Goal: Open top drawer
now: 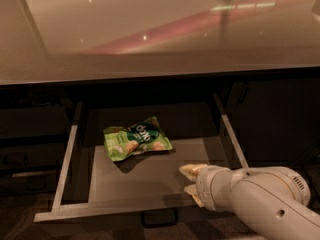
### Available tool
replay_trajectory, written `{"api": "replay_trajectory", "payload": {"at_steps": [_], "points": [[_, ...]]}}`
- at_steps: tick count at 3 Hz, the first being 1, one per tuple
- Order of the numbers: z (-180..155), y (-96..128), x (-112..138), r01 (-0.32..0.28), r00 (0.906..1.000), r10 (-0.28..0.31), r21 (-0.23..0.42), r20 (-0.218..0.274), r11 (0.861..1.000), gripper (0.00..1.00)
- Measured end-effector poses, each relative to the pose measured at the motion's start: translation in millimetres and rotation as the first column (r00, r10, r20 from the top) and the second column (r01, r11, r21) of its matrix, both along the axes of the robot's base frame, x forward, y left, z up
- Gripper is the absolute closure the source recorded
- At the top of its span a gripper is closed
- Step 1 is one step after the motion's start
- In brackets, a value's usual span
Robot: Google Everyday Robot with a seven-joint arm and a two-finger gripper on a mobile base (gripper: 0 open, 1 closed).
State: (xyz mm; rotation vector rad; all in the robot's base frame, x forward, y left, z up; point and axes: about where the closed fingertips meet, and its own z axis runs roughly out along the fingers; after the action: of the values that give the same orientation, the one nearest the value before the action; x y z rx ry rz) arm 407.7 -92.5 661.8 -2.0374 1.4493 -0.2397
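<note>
top drawer [150, 179] pulled out, green snack bag [136, 140] inside | arm [265, 204] reaches in low from right | gripper [192, 180] over front-right floor | fingers [191, 169] parted, holding nothing

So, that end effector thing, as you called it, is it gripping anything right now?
End effector: open, holding nothing, over the front right of the pulled-out dark grey top drawer, apart from the crumpled green snack bag.
</note>
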Motion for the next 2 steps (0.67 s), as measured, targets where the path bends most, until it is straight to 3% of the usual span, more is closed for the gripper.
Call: {"api": "replay_trajectory", "payload": {"at_steps": [1,2], "points": [[3.0,-1.2,-0.2,0.004,1.0000,-0.004,-0.002,-0.002,1.000,0.00],[-3.1,-5.9,-6.3,0.013,0.9997,-0.014,-0.017,-0.021,1.000,0.00]]}}
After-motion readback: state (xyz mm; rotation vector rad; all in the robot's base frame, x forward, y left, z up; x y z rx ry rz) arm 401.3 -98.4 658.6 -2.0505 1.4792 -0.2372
